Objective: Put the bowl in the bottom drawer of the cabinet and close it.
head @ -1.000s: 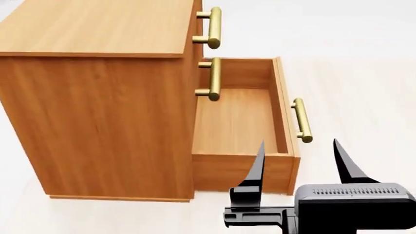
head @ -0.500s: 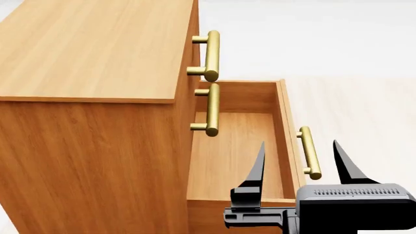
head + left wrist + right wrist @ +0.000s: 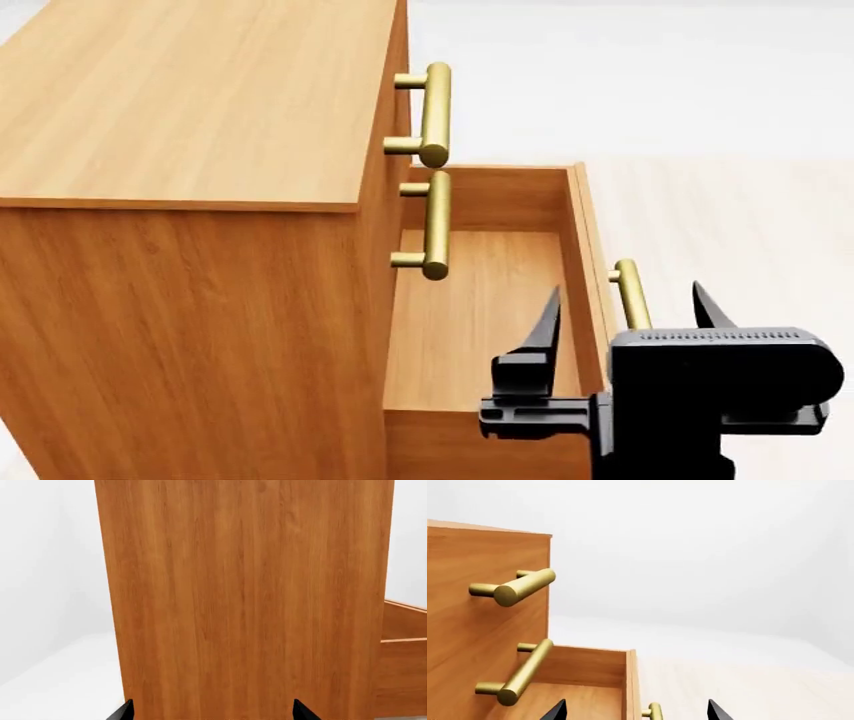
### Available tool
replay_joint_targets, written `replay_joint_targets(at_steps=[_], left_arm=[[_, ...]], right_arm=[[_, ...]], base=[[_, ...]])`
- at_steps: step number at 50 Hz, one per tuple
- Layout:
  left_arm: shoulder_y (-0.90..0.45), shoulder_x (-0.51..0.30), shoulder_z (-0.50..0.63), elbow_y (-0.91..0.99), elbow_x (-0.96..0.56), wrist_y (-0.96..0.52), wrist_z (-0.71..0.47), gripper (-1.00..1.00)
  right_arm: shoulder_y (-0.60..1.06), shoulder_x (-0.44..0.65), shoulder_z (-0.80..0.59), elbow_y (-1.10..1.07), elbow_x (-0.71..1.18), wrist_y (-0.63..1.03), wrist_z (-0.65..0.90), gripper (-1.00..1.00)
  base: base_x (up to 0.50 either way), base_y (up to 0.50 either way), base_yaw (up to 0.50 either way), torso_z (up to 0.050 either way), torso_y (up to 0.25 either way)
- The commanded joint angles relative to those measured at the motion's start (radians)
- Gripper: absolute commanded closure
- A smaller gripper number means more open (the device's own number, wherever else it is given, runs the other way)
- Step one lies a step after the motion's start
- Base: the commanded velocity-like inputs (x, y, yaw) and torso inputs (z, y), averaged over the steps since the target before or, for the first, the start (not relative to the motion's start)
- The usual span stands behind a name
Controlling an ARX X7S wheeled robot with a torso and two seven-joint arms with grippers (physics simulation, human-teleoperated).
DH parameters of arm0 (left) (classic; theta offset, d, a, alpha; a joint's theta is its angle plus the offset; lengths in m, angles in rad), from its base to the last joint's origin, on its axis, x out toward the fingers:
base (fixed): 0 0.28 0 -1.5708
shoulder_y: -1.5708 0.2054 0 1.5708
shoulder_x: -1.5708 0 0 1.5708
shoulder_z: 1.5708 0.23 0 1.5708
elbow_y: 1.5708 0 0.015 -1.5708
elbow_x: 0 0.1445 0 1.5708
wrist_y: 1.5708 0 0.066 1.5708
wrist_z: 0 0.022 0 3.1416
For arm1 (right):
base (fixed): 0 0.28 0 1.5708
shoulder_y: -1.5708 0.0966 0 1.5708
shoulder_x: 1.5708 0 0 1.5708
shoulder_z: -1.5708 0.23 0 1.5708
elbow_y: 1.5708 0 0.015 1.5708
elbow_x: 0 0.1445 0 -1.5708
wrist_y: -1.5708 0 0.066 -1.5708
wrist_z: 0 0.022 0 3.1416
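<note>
The bowl is out of view in every frame. The orange-brown cabinet (image 3: 187,110) fills the left of the head view. Its bottom drawer (image 3: 474,300) is pulled out, and the part of its floor that shows is bare. My right gripper (image 3: 627,300) hangs open over the drawer's front panel, one finger above the inside and the other beyond the brass handle (image 3: 631,290). In the right wrist view the right gripper (image 3: 636,712) straddles that panel and handle (image 3: 655,712). My left gripper (image 3: 211,712) is open and faces the cabinet's (image 3: 247,590) flat side wall, holding nothing.
The two upper drawers are shut, and their brass handles (image 3: 435,110) (image 3: 435,225) stick out over the open drawer. Pale floor (image 3: 747,200) lies to the right of the cabinet. The open drawer's side (image 3: 403,645) shows at the edge of the left wrist view.
The head view first rose and came closer to the cabinet. Since then my right gripper has risen and moved forward over the drawer's front panel. The drawer stays open.
</note>
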State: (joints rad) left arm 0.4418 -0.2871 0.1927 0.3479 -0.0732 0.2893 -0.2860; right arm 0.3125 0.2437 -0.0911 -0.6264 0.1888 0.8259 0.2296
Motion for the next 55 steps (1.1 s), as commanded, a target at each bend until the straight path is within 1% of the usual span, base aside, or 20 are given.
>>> replay_joint_targets(at_steps=[1,2,6,7,12,15,20,21,22,24,25,27,29,35,40,42,48,49,51,55], left_arm=[[-0.003,-0.004,0.007,-0.010,-0.001,0.008,-0.007,-1.00],[-0.001,-0.006,0.007,0.002,0.000,-0.002,-0.009,-1.00],[-0.003,-0.008,0.009,0.001,0.000,-0.003,-0.012,-1.00],[-0.001,-0.009,0.010,0.007,0.001,-0.006,-0.013,-1.00],[-0.007,-0.010,0.012,-0.007,-0.001,0.003,-0.014,-1.00],[-0.008,-0.011,0.014,-0.013,-0.003,0.008,-0.015,-1.00],[0.002,-0.017,0.014,0.013,-0.002,-0.006,-0.021,-1.00],[-0.002,-0.013,0.017,-0.021,0.001,0.023,-0.019,-1.00],[0.003,-0.017,0.016,0.005,0.000,0.003,-0.022,-1.00],[-0.004,-0.012,0.020,-0.041,0.004,0.041,-0.021,-1.00],[-0.001,-0.018,0.018,-0.005,0.000,0.010,-0.023,-1.00],[-0.005,-0.014,0.021,-0.041,0.003,0.041,-0.022,-1.00],[-0.003,-0.021,0.019,0.002,-0.002,0.001,-0.026,-1.00],[-0.002,-0.025,0.021,0.013,-0.004,-0.007,-0.030,-1.00],[-0.001,-0.027,0.023,0.010,-0.004,-0.003,-0.033,-1.00],[-0.007,-0.021,0.027,-0.037,0.000,0.038,-0.030,-1.00],[-0.004,-0.030,0.026,0.011,-0.007,-0.005,-0.036,-1.00],[-0.008,-0.025,0.030,-0.030,-0.002,0.031,-0.034,-1.00],[-0.012,-0.023,0.032,-0.048,-0.001,0.045,-0.034,-1.00],[-0.007,-0.033,0.029,0.006,-0.008,-0.001,-0.039,-1.00]], right_arm=[[0.101,0.007,-0.002,0.087,0.023,0.127,-0.007,-1.00],[0.116,0.005,-0.001,0.098,0.024,0.163,-0.001,-1.00],[0.131,0.014,-0.018,0.146,0.012,0.129,-0.007,-1.00],[0.146,0.009,-0.010,0.159,0.025,0.167,-0.010,-1.00],[0.178,0.007,-0.006,0.191,0.042,0.184,-0.026,-1.00],[0.206,0.003,0.004,0.215,0.058,0.223,-0.032,-1.00],[0.241,0.001,0.017,0.247,0.072,0.259,-0.037,-1.00],[0.248,0.002,0.016,0.261,0.073,0.260,-0.041,-1.00],[0.252,0.004,0.012,0.265,0.074,0.262,-0.043,-1.00],[0.265,0.005,0.013,0.272,0.086,0.286,-0.054,-1.00],[0.269,0.005,0.013,0.275,0.088,0.293,-0.054,-1.00],[0.280,0.007,0.012,0.278,0.094,0.308,-0.059,-1.00],[0.289,0.007,0.010,0.283,0.094,0.315,-0.057,-1.00],[0.309,0.003,0.019,0.316,0.107,0.356,-0.059,-1.00],[0.320,-0.001,0.027,0.336,0.112,0.364,-0.058,-1.00],[0.323,-0.001,0.028,0.352,0.114,0.364,-0.060,-1.00],[0.331,-0.005,0.027,0.420,0.111,0.346,-0.063,-1.00],[0.331,-0.004,0.027,0.427,0.110,0.342,-0.063,-1.00],[0.331,-0.004,0.025,0.437,0.110,0.335,-0.065,-1.00],[0.328,-0.004,0.023,0.465,0.110,0.326,-0.068,-1.00]], base=[[0.00,0.00,0.00,0.000,0.000],[0.00,0.00,0.00,0.000,0.000],[0.00,0.00,0.00,0.000,0.000],[0.00,0.00,0.00,0.000,0.000],[0.00,0.00,0.00,0.000,0.000],[0.00,0.00,0.00,0.000,0.000],[0.00,0.00,0.00,0.000,0.000],[0.00,0.00,0.00,0.000,0.000],[0.00,0.00,0.00,0.000,0.000],[0.00,0.00,0.00,0.000,0.000],[0.00,0.00,0.00,0.000,0.000],[0.00,0.00,0.00,0.000,0.000],[0.00,0.00,0.00,0.000,0.000],[0.00,0.00,0.00,0.000,0.000],[0.00,0.00,0.00,0.000,0.000],[0.00,0.00,0.00,0.000,0.000],[0.00,0.00,0.00,0.000,0.000],[0.00,0.00,0.00,0.000,0.000],[0.00,0.00,0.00,0.000,0.000],[0.00,0.00,0.00,0.000,0.000]])
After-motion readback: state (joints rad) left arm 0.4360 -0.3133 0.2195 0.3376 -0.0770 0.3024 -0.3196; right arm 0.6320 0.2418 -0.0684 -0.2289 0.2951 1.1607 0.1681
